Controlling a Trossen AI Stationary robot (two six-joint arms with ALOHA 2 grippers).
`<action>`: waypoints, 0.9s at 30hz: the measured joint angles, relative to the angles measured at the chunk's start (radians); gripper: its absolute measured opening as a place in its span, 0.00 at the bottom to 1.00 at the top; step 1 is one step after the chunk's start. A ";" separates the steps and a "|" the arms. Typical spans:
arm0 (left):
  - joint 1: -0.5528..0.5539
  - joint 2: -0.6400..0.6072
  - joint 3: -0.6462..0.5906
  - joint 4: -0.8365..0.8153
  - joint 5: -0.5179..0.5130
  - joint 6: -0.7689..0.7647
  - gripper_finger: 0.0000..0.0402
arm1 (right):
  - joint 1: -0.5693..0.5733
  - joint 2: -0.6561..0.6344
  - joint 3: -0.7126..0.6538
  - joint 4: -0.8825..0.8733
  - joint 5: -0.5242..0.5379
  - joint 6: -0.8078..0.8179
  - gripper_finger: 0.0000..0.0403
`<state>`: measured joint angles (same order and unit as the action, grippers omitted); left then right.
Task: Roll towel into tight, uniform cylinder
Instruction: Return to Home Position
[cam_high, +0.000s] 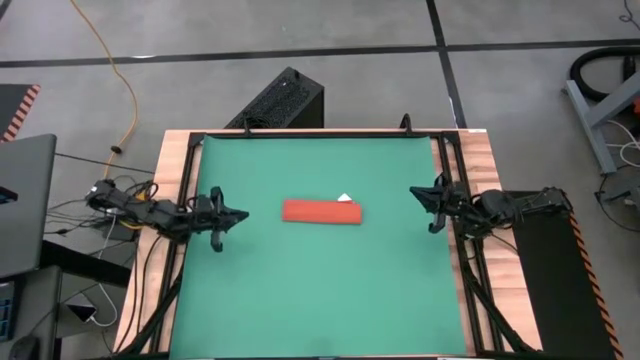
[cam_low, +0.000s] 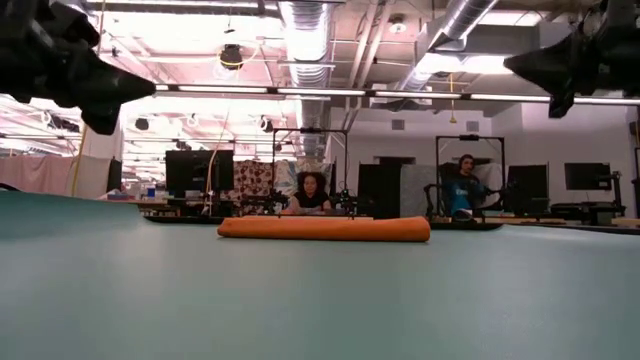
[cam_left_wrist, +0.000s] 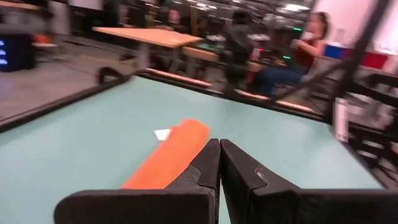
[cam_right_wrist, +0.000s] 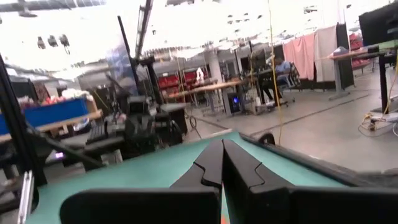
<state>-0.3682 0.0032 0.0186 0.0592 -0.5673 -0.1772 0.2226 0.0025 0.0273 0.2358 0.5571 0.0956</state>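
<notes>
towel (cam_high: 322, 212) rolled, frame centre | left gripper (cam_high: 245, 214), right gripper (cam_high: 414, 190) flanking, fingers pressed together, nothing held | rolling judged done

orange towel (cam_high: 322, 212), rolled cylinder, mat centre

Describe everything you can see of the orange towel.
The towel is soft orange-red cloth, rolled into a long, fairly even cylinder lying flat near the middle of the green table. A small white tag sticks out beside one end. Only the table touches it; the left pincer and right pincer hang clear.
</notes>
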 joint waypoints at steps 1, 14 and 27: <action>0.005 -0.001 0.002 -0.003 0.032 0.000 0.00 | 0.000 0.000 0.013 0.001 0.000 -0.006 0.06; 0.150 0.003 -0.008 0.017 0.245 -0.031 0.00 | 0.017 0.000 0.032 -0.126 -0.013 -0.014 0.06; 0.285 0.001 -0.009 0.002 0.388 -0.017 0.00 | 0.108 0.000 -0.020 -0.086 -0.161 -0.128 0.06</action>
<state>-0.0837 0.0040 0.0093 0.0615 -0.1795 -0.1944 0.3302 0.0025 0.0074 0.1499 0.3965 -0.0324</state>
